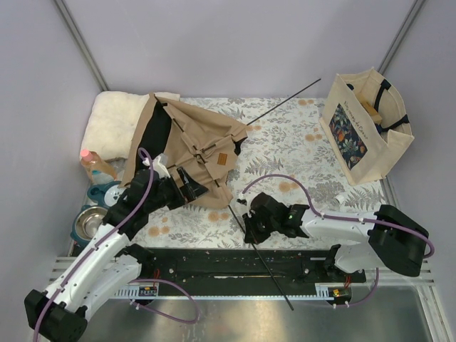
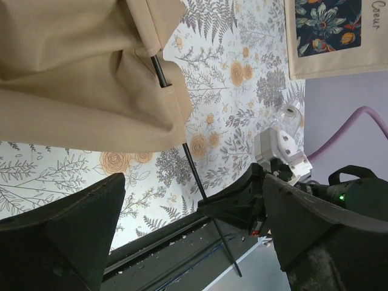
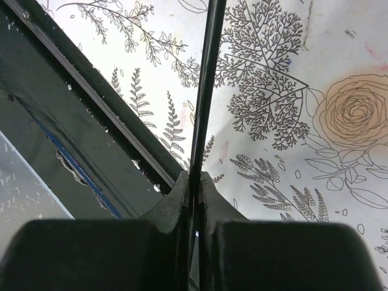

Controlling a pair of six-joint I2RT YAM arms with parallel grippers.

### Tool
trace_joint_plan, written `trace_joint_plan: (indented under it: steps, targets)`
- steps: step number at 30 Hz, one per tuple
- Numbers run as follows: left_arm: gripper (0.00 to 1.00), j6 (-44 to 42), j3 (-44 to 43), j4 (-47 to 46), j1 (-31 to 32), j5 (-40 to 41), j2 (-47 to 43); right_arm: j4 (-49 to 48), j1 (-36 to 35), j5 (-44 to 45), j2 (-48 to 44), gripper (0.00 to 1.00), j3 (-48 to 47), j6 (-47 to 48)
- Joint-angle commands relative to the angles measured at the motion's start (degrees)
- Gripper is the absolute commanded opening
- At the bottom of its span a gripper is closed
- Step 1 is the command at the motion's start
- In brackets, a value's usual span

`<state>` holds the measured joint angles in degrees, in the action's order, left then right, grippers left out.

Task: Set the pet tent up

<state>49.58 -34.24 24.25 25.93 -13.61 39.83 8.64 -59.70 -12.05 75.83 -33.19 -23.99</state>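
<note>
Pet tent: the pet tent [image 1: 192, 146] is down flat, folks, a crumpled tan heap on the left-centre of the floral mat [image 1: 299, 157]. Its dark lining shows along the left side, and that edge sits right against the white cushion [image 1: 114, 122].
Label: the brown leather label [image 1: 223, 158] faces up on the right part of the canvas.
Near pole: a thin black pole [image 1: 271, 274] runs out from under the tent's lower edge, crosses the mat diagonally and goes over the black rail at the front of the table. The left wrist view shows it [image 2: 193, 170] slipping out from beneath the fabric hem.
Far pole: a second pole [image 1: 285, 100] sticks out of the canvas toward the back right, pointing at the tote bag [image 1: 367, 125].
Right gripper: the right gripper [image 1: 251, 226] is clamped on that near pole just below the tent. Up close, its fingers [image 3: 173, 200] are pressed tight with the rod [image 3: 209, 79] pinched in the slot between them.
Left gripper: the left gripper [image 1: 189, 189] sits at the tent's lower left edge. From its own camera the gripper [image 2: 194, 188] is spread wide with nothing between the fingers [image 2: 79, 224], and the canvas hangs just beyond them.
Across the gap: the left wrist camera also catches the right gripper [image 2: 236, 203] nipping the pole.
Sidelines: a pink-capped bottle [image 1: 92, 164], a teal bowl [image 1: 107, 191] and a metal bowl [image 1: 89, 221] line the left edge.
</note>
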Motion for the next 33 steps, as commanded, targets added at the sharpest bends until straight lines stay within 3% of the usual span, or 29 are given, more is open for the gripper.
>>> trace_joint_plan:
  steps: [1,15,27,30,33]
  targets:
    - [0.99,0.8,-0.6,-3.8,1.7,0.5,1.4,-1.9,-0.8,3.7,-2.8,0.0,-2.7,-0.4]
    - [0.99,1.9,-4.2,-8.9,5.4,0.5,6.3,9.4,-0.8,11.7,-8.8,0.0,-16.1,-9.6]
    - [0.99,7.7,-5.8,-21.0,13.4,2.0,15.4,7.7,-0.8,15.1,-11.0,0.0,-18.0,-15.6]
    - [0.91,9.3,-6.4,-21.5,16.0,5.2,17.6,5.5,-0.8,14.9,-11.8,0.0,-17.6,-15.8]
    - [0.74,11.1,-6.7,-22.5,17.4,8.5,19.6,4.4,-0.9,14.7,-12.4,0.0,-17.1,-15.3]
